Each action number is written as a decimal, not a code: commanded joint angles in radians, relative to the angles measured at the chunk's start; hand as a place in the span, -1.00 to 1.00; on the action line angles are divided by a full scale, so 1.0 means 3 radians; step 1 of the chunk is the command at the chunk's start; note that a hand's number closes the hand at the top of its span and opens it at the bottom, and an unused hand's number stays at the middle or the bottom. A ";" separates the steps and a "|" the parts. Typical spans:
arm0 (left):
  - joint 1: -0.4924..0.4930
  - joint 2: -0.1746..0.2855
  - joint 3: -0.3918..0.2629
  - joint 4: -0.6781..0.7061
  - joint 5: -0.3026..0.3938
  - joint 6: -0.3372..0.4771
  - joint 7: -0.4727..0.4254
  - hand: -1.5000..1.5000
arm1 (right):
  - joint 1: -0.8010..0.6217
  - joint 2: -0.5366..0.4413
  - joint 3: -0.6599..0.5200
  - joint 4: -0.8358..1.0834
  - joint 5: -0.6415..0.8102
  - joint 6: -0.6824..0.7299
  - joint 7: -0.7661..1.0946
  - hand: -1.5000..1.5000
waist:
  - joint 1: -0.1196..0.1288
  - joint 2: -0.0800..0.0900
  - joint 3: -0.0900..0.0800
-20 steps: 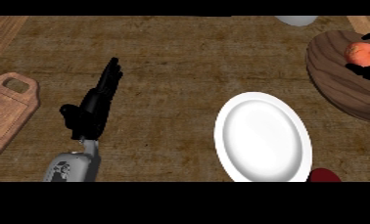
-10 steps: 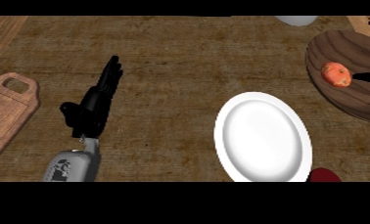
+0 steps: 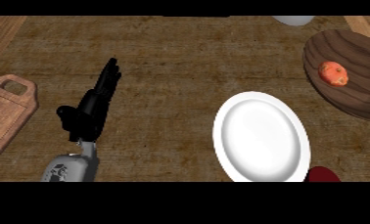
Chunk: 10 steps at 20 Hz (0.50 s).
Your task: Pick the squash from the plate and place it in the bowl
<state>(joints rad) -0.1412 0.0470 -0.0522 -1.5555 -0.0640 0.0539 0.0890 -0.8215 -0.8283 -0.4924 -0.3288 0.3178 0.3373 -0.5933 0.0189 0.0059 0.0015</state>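
The small orange squash (image 3: 333,73) lies in the dark wooden bowl (image 3: 353,100), off the white round plate (image 3: 260,137), so my left hand (image 3: 90,112) rests, fingers straight and together.

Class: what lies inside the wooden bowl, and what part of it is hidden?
One orange squash lies inside the bowl, nothing covering it. The bowl's right side runs out of view, so whatever may be there cannot be seen.

Black, slender-fingered robot hand (image 3: 90,110) on a grey forearm (image 3: 72,168) with dark markings.
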 commanded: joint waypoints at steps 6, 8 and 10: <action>0.0038 0.0021 0.0008 -0.0122 0.0028 -0.0040 0.0053 0.00 | 0.0149 -0.0540 -0.0323 0.0369 -0.0383 0.0924 -0.0010 -1.00 | 0.0005 0.0007 0.0005; 0.0052 0.0025 -0.0020 -0.0291 0.0043 -0.0048 0.0211 0.00 | 0.0275 -0.0572 -0.0276 0.0403 -0.0343 0.1030 -0.0100 -1.00 | 0.0025 0.0010 0.0007; -0.0069 0.0005 0.0063 0.0118 0.0005 -0.0015 -0.0101 0.00 | 0.0402 -0.0575 -0.0290 0.0335 -0.0409 0.1229 -0.0245 -1.00 | -0.0029 0.0009 0.0004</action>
<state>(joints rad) -0.1353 0.0495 -0.0447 -1.5614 -0.0584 0.0460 0.0837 -0.7498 -0.9610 -0.5657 -0.2403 0.2202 0.5571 -0.5820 0.0169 0.0079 0.0024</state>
